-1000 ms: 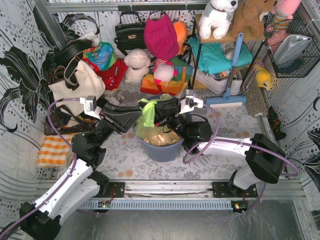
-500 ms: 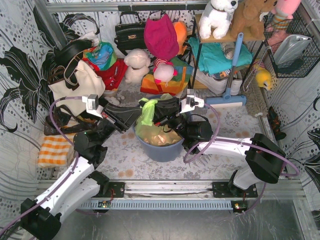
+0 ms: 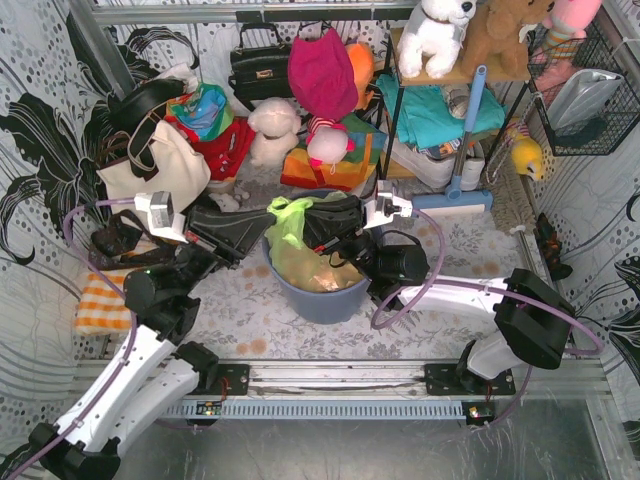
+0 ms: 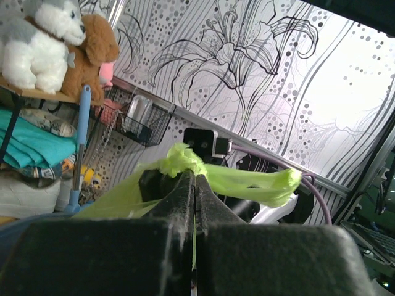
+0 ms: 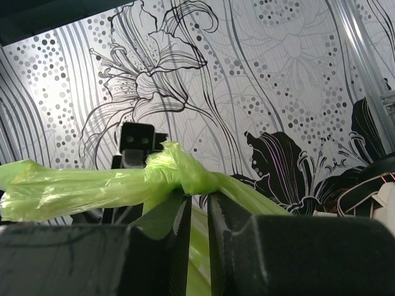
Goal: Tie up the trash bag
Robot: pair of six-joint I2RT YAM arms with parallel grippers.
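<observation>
- Cluttered floral-walled table, overhead: bag (image 3: 300,250) in bin (image 3: 325,300), knot (image 3: 284,208) between left gripper (image 3: 265,228) and right gripper (image 3: 308,215).
- Left wrist: fingers (image 4: 179,203) clamped shut on bag; pull level, steadily.
- Right wrist: fingers (image 5: 178,225) barely apart, plastic in the gap; re-pinch before tightening.

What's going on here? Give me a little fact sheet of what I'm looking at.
bag: lime-green trash bag, sitting in a blue-grey bin
contents: crumpled brown paper showing through
bag top: twisted into a knot
left claw: shut on the bag plastic by the knot
right claw: jaws slightly apart, just under the knot
</observation>
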